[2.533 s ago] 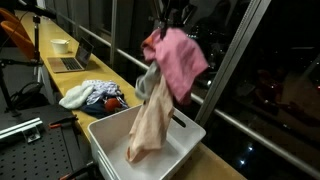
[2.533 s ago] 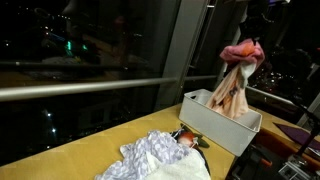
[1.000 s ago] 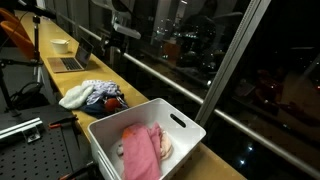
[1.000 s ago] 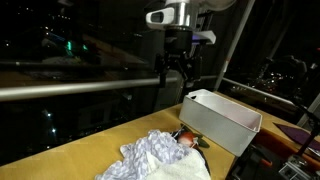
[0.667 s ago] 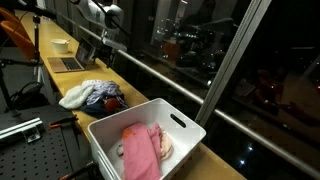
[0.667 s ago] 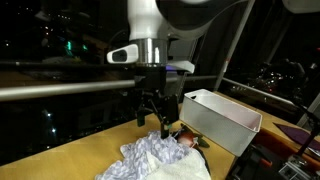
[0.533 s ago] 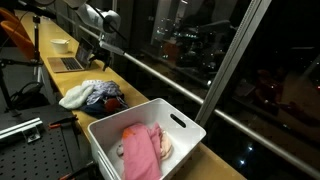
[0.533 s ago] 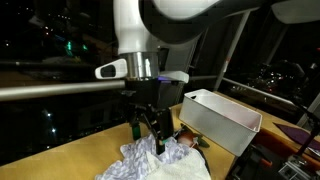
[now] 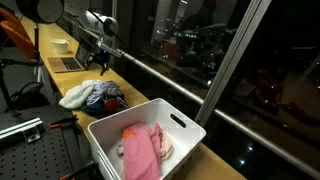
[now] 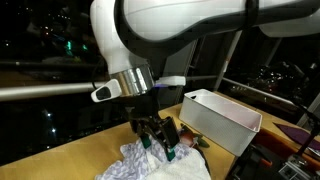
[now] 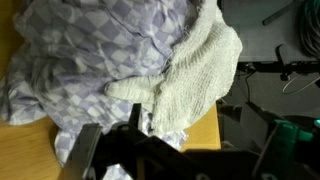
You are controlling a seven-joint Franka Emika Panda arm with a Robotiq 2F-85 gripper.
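My gripper [image 9: 98,63] hangs open just above a pile of clothes [image 9: 92,96] on the yellow table, with nothing between its fingers. From the opposite side the gripper [image 10: 158,142] shows its fingertips right over the pile [image 10: 150,162]. In the wrist view a purple checked cloth [image 11: 85,60] lies beside a cream knitted cloth [image 11: 195,72], and the dark gripper [image 11: 178,145] frames them from below. A white plastic bin [image 9: 185,127] further along the table holds a pink cloth [image 9: 140,150] and a pale one.
A laptop [image 9: 70,60] and a pale cup [image 9: 61,45] sit further along the table. A window rail [image 10: 60,90] runs behind the table. The bin [image 10: 222,120] stands close beside the pile. Cables and metal stands [image 11: 285,70] lie off the table's edge.
The pink and pale cloths that hung over the bin now lie in it. The arm has swung from the bin to the clothes pile and come down over it, jaws open.
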